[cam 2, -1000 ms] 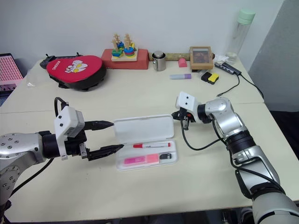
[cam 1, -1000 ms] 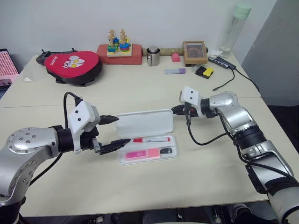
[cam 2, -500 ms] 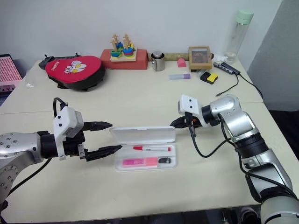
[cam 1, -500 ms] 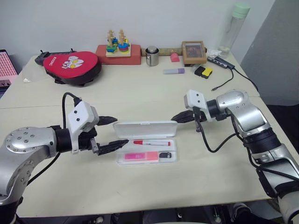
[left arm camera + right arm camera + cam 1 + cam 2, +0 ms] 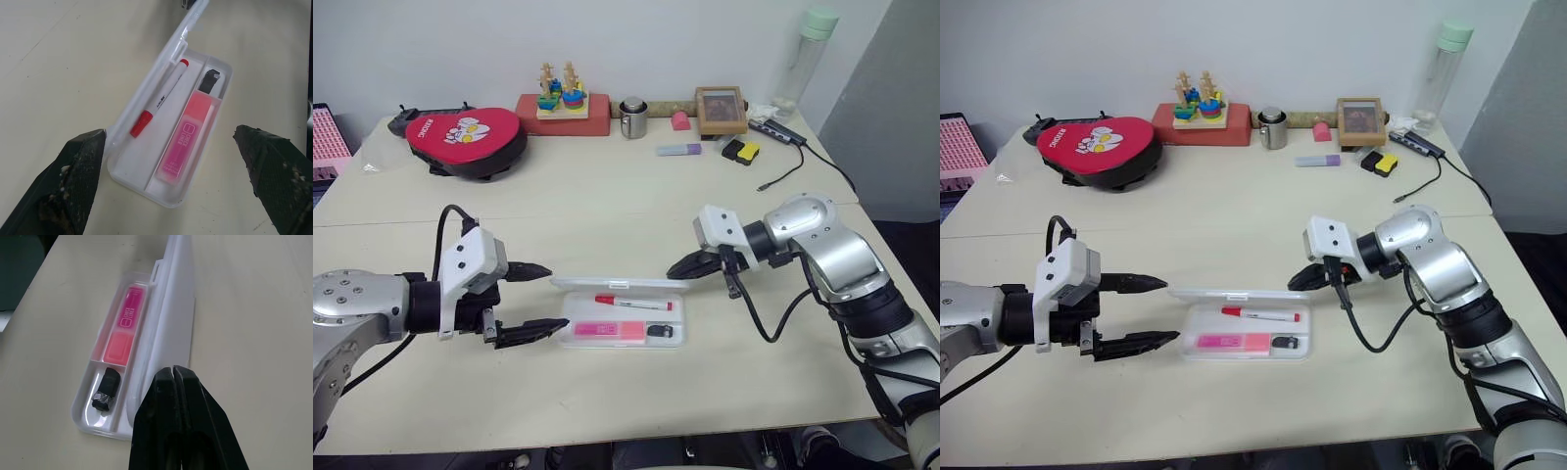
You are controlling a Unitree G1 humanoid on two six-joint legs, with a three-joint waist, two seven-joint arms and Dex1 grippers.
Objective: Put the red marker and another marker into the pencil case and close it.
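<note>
The white pencil case (image 5: 677,315) lies mid-table with its lid (image 5: 617,284) swung up on edge over the tray. In the tray lie the red marker (image 5: 631,302) in the far slot and the pink highlighter (image 5: 607,330) in the near slot, with a small black item (image 5: 656,331) beside it. My right gripper (image 5: 674,273) is shut and empty, its tips against the lid's right end (image 5: 168,308). My left gripper (image 5: 548,299) stands open just left of the case, touching nothing. The left wrist view shows the red marker (image 5: 159,98) and highlighter (image 5: 186,137) between its fingers (image 5: 73,181).
Along the back edge sit a red pad (image 5: 465,137), a wooden stacking toy (image 5: 561,98) on a red box, a metal cup (image 5: 632,117), a picture frame (image 5: 721,110), a lilac marker (image 5: 678,150), a yellow-black item (image 5: 742,151), a bottle (image 5: 808,59) and a cable (image 5: 783,176).
The lid has swung from lying flat open to standing on edge over the tray. My right gripper came toward the near side with it. My left gripper has barely moved.
</note>
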